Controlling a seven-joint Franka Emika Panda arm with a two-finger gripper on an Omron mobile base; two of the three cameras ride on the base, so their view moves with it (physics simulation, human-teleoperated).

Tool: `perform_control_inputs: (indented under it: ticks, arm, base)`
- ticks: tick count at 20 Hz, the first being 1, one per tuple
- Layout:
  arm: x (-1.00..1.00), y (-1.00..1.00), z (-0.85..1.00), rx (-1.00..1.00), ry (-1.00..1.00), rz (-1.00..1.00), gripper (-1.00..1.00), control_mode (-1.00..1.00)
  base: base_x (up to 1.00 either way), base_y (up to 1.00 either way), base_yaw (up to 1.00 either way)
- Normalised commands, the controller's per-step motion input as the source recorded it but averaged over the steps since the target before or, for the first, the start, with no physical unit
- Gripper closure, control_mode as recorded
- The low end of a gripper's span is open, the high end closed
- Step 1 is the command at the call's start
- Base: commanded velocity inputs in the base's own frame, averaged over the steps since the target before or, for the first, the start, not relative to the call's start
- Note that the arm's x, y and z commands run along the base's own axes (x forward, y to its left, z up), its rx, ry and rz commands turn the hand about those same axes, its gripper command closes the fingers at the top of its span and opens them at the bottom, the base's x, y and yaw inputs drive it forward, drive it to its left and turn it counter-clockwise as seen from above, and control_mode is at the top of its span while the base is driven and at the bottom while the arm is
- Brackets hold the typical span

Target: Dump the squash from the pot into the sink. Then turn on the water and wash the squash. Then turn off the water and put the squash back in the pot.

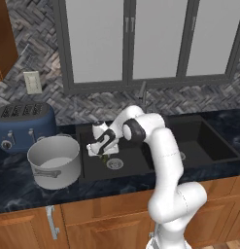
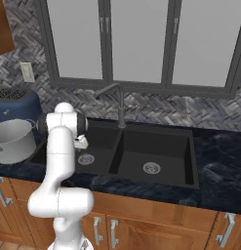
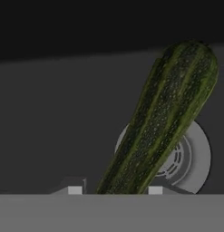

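Note:
In the hand view the green squash point(image 3: 168, 122) rises from between my fingertips point(image 3: 155, 190) and slants over the round silver drain point(image 3: 192, 156). My gripper point(image 3: 114, 190) is open around it. From the left base view the gripper point(image 1: 103, 154) hangs low inside the left basin of the black sink point(image 1: 204, 146), just above the drain point(image 1: 114, 164), with a bit of green squash point(image 1: 105, 158) below it. The light-grey pot point(image 1: 56, 172) stands upright on the counter left of the sink, pale inside. The gripper point(image 2: 82, 142) is partly behind my arm in the right base view.
A blue toaster point(image 1: 24, 126) stands behind the pot against the wall. The dark faucet point(image 2: 121, 105) rises behind the sink divider, spout toward the left basin. The right basin's drain point(image 2: 151, 168) lies uncovered. Wooden cabinets run below the dark counter.

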Motion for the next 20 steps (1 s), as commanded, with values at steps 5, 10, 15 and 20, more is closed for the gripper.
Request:
perform_control_inputs:
  ticks: [5, 10, 15, 20]
  arm:
    - [-0.23, 0.00, 1.00, 0.04, -0.14, 0.00, 1.00, -1.00]
    - [-0.28, 0.00, 1.00, 0.07, -0.03, 0.00, 1.00, -1.00]
    - [-0.39, 0.00, 1.00, 0.03, -0.02, 0.00, 1.00, -1.00]
    - [-0.42, 0.01, 1.00, 0.00, -0.05, 0.00, 1.00, -1.00]
  base:
    - [0.00, 0.00, 0.00]
    - [0.00, 0.00, 0.00]
    - [0.00, 0.00, 0.00]
    - [0.00, 0.00, 0.00]
